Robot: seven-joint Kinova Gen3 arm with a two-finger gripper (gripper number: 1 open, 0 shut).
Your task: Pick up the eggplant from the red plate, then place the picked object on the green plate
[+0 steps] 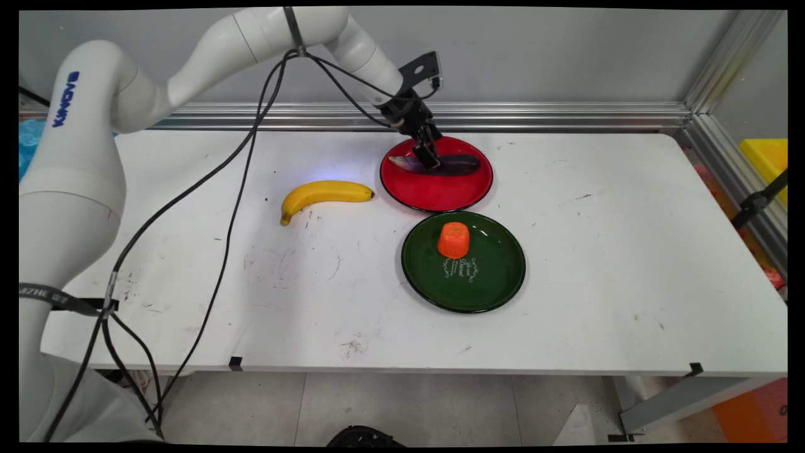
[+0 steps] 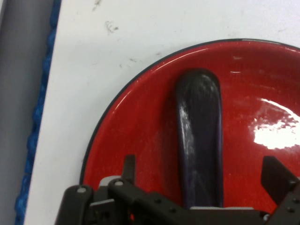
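White table point(image 1: 629, 251), matte, scuffed with dark marks left of centre. Round glossy red plate point(image 1: 440, 201) at the far middle. A long dark purple eggplant point(image 1: 462, 165) lies on its far half, stem end to the left. The black two-finger gripper point(image 1: 429, 157) is down on the eggplant's left part. In the hand view the gripper point(image 2: 201, 168) is spread wide, fingers point(image 2: 129, 165) apart from the eggplant point(image 2: 199, 122) on either side, grasping nothing. Risks, as judged: the plate point(image 2: 136, 122) is shiny and shallow and the eggplant smooth and rounded, so an off-centre squeeze could roll or squirt it out. A fingertip pressed on the plate could tip or slide it toward the round dark green plate point(image 1: 490, 283) just in front, which carries a small orange stub-shaped toy point(image 1: 453, 240). The hanging black cables point(image 1: 233, 214) trail over the table's left side and might drag the yellow banana point(image 1: 324, 192) lying left of the red plate. Room: plain grey wall point(image 1: 534, 56), aluminium rail point(image 1: 534, 115) along the table's back and right edges, yellow bin point(image 1: 767, 157) beyond the right rail
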